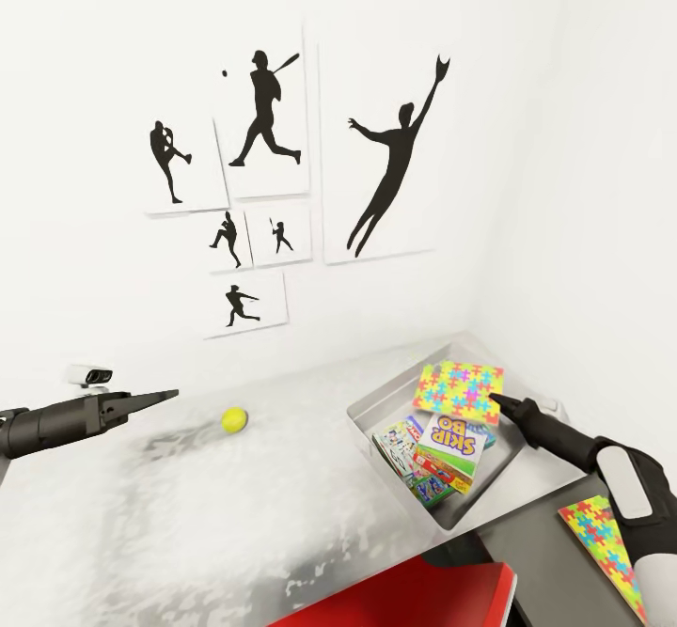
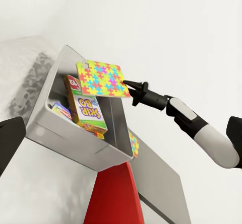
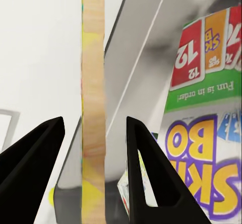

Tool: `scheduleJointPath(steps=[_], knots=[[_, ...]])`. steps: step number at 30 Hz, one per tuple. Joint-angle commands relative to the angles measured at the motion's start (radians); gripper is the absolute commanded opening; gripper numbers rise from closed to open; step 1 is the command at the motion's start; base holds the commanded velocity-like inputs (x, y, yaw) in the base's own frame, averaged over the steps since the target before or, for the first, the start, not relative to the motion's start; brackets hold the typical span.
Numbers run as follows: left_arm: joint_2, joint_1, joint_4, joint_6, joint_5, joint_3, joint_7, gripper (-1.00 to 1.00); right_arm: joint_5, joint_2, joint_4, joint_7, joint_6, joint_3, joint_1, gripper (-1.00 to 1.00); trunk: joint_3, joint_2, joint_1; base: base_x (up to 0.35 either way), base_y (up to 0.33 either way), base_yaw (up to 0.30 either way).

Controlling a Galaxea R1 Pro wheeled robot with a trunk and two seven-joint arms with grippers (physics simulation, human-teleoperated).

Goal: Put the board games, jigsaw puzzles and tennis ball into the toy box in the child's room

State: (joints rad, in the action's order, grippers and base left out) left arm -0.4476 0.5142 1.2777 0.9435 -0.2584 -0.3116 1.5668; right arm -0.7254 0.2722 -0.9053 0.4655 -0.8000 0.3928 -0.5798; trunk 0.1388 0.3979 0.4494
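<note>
Already you have the board games (image 1: pixel 442 453) lying inside the toy box (image 1: pixel 376 408), and 1 jigsaw puzzle (image 1: pixel 459 390) hangs over its far right rim. Your right gripper (image 1: pixel 496 402) reaches in from the right; its fingers straddle the panel's edge with gaps either side, so not clamped. Left to do: the second puzzle (image 1: pixel 602 538) at near right, and the tennis ball (image 1: pixel 234 419) on the table (image 1: pixel 188 533). Your left gripper (image 1: pixel 167 394) hovers left of the ball, fingers wide apart.
</note>
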Motion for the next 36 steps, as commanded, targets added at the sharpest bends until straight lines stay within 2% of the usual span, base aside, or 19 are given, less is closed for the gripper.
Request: scheduleJointPath(steps=[1, 12, 13, 29, 34, 36], knots=[[0.000, 0.000, 0.000, 0.011, 0.001, 0.000, 0.004, 1.00, 0.000, 0.001, 0.005, 0.003, -0.007, 0.002, -0.002, -1.00, 0.002, 0.002, 0.001, 0.000, 0.000, 0.000], [0.001, 0.000, 0.000, 0.011, 0.001, 0.000, 0.004, 1.00, -0.003, 0.011, 0.014, 0.004, -0.007, 0.002, -0.005, -1.00, 0.002, 0.002, 0.001, 0.000, 0.000, 0.000], [0.001, 0.000, 0.000, 0.011, 0.001, 0.000, 0.004, 1.00, -0.003, 0.011, 0.014, 0.004, -0.007, 0.002, -0.005, 1.00, 0.002, 0.002, 0.001, 0.000, 0.000, 0.000], [0.001, 0.000, 0.000, 0.011, 0.001, 0.000, 0.004, 1.00, -0.006, 0.012, 0.014, 0.005, -0.019, 0.002, -0.008, 1.00, 0.002, 0.002, 0.001, 0.000, 0.000, 0.000], [0.001, 0.000, 0.000, 0.011, 0.001, 0.000, 0.004, 1.00, -0.010, 0.013, 0.005, 0.019, -0.023, 0.002, 0.001, 1.00, 0.002, 0.002, 0.001, 0.000, 0.000, 0.000], [0.001, 0.001, 0.000, 0.011, 0.001, 0.000, 0.004, 1.00, -0.019, 0.014, 0.001, 0.052, -0.025, 0.001, 0.007, 1.00, 0.002, 0.002, 0.001, 0.000, 0.000, 0.000]])
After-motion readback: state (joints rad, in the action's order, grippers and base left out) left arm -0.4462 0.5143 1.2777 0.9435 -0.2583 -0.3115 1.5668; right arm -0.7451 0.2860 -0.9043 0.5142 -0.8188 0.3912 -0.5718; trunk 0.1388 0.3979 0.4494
